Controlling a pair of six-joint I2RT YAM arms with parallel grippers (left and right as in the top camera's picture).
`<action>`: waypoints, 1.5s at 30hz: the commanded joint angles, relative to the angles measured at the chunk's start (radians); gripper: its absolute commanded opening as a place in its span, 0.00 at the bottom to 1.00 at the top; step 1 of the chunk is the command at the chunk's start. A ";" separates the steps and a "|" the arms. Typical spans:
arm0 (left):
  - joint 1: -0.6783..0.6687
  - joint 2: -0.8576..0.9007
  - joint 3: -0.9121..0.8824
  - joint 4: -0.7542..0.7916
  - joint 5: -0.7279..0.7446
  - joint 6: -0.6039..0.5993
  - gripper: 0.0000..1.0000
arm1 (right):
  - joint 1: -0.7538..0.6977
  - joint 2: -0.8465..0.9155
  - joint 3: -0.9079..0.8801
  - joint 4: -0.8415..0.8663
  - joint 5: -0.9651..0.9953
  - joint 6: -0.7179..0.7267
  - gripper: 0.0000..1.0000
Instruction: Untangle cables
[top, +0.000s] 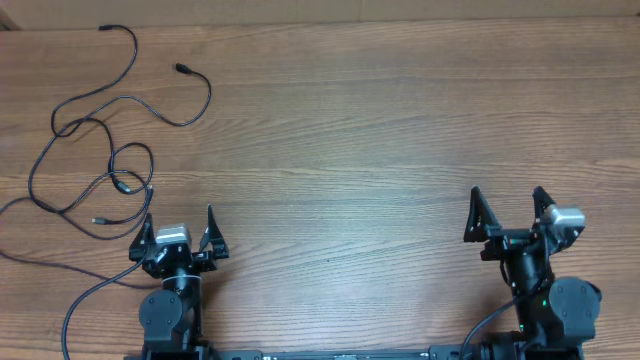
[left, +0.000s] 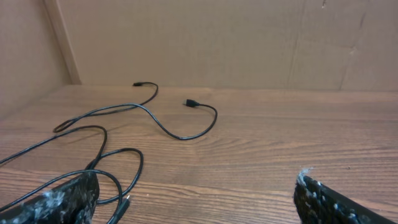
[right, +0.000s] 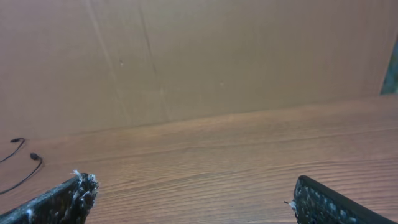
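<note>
The cables lie in loose, overlapping black loops on the wooden table at the far left. Their small plug ends are spread apart. My left gripper stands open just right of the nearest loop and holds nothing. In the left wrist view a loop and a small plug lie beside the left finger. One long cable curves away toward the back, and the left gripper is wide open over bare wood. My right gripper stands open at the right, far from the cables. In its wrist view the right gripper is empty, and two cable ends show at the far left.
A brown cardboard wall closes the back of the table and another panel stands on the left. A black wire curves from the left arm's base toward the near left edge. Wood table spans between the arms.
</note>
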 joint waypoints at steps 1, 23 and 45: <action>0.004 -0.009 -0.004 0.000 0.005 0.019 1.00 | 0.001 -0.063 -0.034 0.009 -0.017 -0.010 1.00; 0.004 -0.009 -0.004 0.000 0.005 0.019 1.00 | 0.032 -0.166 -0.220 0.193 -0.082 -0.102 1.00; 0.004 -0.009 -0.004 0.000 0.005 0.019 0.99 | 0.043 -0.164 -0.306 0.171 -0.051 -0.095 1.00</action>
